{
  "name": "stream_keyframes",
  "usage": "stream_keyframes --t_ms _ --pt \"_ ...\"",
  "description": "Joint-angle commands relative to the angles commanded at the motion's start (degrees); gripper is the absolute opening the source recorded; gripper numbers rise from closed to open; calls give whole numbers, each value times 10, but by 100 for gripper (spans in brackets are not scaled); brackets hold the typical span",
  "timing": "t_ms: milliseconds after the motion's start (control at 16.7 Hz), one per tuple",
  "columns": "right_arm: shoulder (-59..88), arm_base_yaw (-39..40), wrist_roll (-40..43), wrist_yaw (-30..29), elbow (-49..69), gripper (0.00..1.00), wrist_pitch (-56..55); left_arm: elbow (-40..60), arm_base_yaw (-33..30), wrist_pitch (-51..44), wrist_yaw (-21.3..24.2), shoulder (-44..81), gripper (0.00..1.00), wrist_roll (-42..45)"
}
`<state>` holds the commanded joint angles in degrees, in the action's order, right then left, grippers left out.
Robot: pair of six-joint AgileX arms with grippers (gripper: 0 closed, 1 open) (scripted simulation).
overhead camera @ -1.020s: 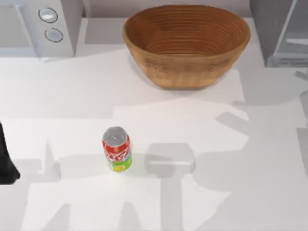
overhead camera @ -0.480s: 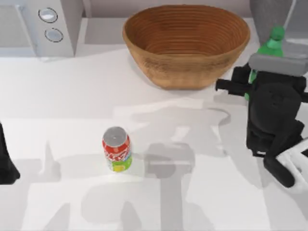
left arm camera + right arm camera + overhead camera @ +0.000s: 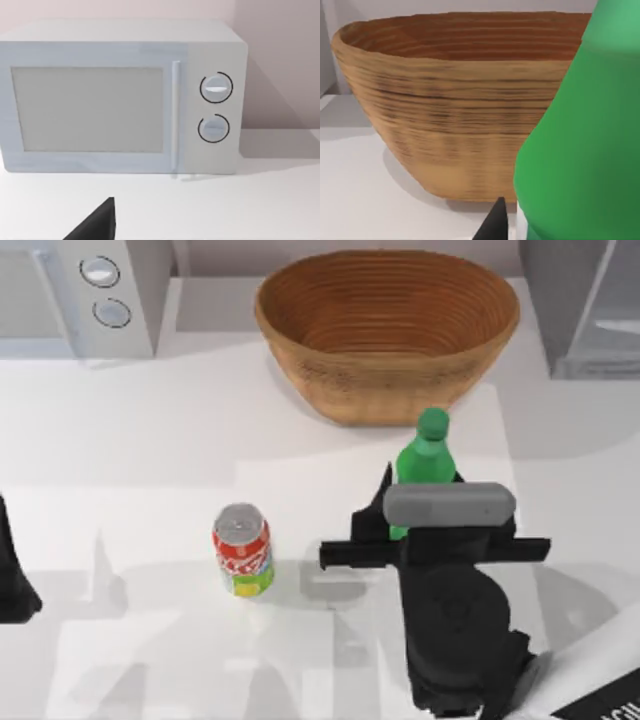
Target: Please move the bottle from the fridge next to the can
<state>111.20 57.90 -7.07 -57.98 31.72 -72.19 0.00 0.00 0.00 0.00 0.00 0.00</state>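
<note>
- Top view: transport step. The right pincer [image 3: 415,515] is closed around the upright green soda bottle [image 3: 425,468], in front of the wicker basket [image 3: 385,330] and well right of the red can [image 3: 242,550]. The next move likely lowers it slightly, almost straight down.
- Left wrist view: left arm parked, facing the microwave [image 3: 120,97]; its pincer state cannot be told.
- Right wrist view: bottle body held close, basket behind.

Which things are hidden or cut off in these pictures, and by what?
- Bottle: in the top view, its lower body and label are hidden by the right arm's wrist.
- Right end effector: same cover, so its grip is unclear.
- Fridge: cut by the top view's upper right edge.
- Left arm: cut by the left edge.
</note>
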Motion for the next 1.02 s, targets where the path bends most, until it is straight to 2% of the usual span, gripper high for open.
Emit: stream_keyframes --t_ms 720,1020 --pt "0 9 -1 -5 -2 0 -1 0 0 0 0 0 100 0" --pt "0 9 -1 -5 -2 38 -1 0 0 0 0 0 100 0"
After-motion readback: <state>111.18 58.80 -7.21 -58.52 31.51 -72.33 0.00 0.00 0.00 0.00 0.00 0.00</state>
